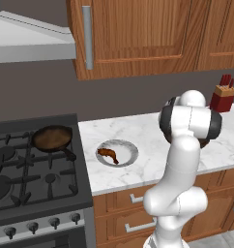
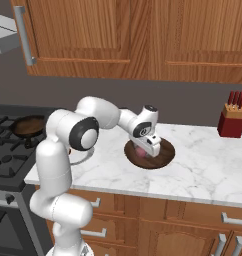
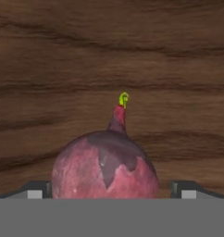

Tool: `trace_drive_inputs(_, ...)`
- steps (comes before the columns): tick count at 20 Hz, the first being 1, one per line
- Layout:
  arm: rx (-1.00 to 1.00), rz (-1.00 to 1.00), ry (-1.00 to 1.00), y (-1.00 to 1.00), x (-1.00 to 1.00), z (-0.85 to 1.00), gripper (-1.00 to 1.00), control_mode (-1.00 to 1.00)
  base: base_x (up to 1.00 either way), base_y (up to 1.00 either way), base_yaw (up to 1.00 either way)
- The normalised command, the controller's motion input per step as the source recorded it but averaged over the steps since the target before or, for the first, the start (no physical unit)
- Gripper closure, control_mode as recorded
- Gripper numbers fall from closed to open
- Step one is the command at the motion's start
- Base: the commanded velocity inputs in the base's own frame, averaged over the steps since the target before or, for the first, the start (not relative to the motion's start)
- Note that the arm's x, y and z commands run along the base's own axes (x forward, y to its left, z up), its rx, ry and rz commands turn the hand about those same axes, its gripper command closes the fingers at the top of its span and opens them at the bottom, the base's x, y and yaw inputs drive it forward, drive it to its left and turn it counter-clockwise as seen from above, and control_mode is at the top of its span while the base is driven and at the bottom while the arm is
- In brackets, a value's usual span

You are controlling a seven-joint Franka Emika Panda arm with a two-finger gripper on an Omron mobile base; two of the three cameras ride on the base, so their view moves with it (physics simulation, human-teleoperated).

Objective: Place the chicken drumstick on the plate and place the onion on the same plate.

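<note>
2 fingertips (image 3: 37, 189) of the gripper (image 2: 144, 151) stand apart, flanking the onion (image 3: 106, 166) on a wooden board (image 2: 163, 155).

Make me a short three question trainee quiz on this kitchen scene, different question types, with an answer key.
1. True or false: the chicken drumstick lies on the plate.
2. The onion rests on: A) the skillet B) the round wooden board C) the stove.
3. What red item stands by the wall on the counter?

Key: 1 true. 2 B. 3 the knife block.
</note>
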Motion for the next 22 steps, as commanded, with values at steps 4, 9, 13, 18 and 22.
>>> trace_drive_inputs(4,0.03,-0.09,0.00,0.00,0.00,-0.10,1.00,-1.00,0.00,0.00,0.00)
trace_drive_inputs(9,0.02,-0.10,0.00,-0.08,-0.08,-0.07,1.00,-1.00,0.00,0.00,0.00)
trace_drive_inputs(13,0.01,-0.11,0.00,-0.15,-0.17,-0.02,1.00,-1.00,0.00,0.00,0.00)
trace_drive_inputs(18,0.02,-0.07,0.00,-0.21,-0.25,0.13,1.00,-1.00,0.00,0.00,0.00)
trace_drive_inputs(22,0.04,-0.01,0.00,0.01,-0.25,0.37,1.00,-1.00,0.00,0.00,0.00)
